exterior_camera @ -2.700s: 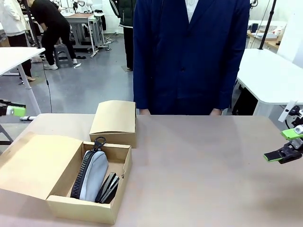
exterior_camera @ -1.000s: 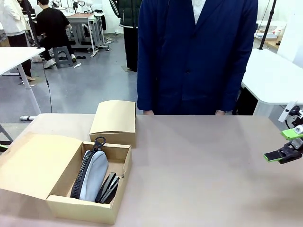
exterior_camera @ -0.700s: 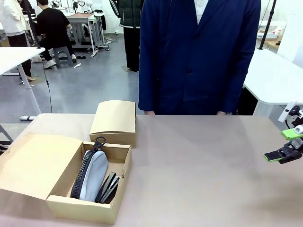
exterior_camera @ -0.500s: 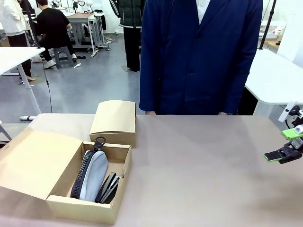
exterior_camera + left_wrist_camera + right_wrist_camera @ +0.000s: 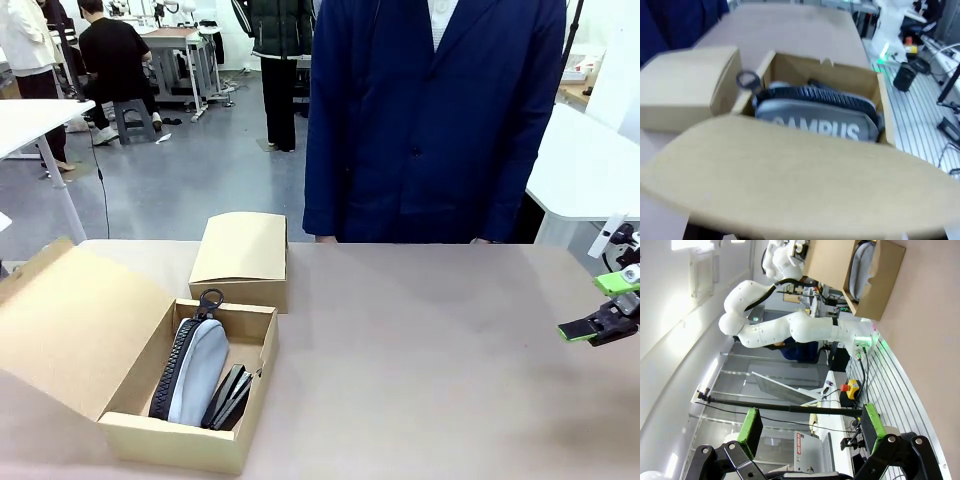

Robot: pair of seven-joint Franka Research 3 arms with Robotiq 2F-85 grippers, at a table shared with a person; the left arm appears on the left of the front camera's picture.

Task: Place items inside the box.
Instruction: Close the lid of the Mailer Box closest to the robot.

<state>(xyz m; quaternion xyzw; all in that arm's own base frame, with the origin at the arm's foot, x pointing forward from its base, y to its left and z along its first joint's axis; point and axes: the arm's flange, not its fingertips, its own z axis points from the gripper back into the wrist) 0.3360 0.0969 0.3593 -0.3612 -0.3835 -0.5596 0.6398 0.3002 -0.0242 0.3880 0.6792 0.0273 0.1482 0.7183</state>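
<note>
Box [image 5: 190, 425] sits at my left near the table edge, pencil case [image 5: 197, 368] and black items inside, its lid flap [image 5: 70, 335] raised by my left arm; that gripper's state I cannot tell. To close it cleanly I should swing the flap over evenly, clear of the zip pull, while my right gripper [image 5: 608, 306] waits, parted and empty.

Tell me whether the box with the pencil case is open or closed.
Open. The box's lid is swung out and raised to one side, leaving the pencil case inside exposed.
</note>
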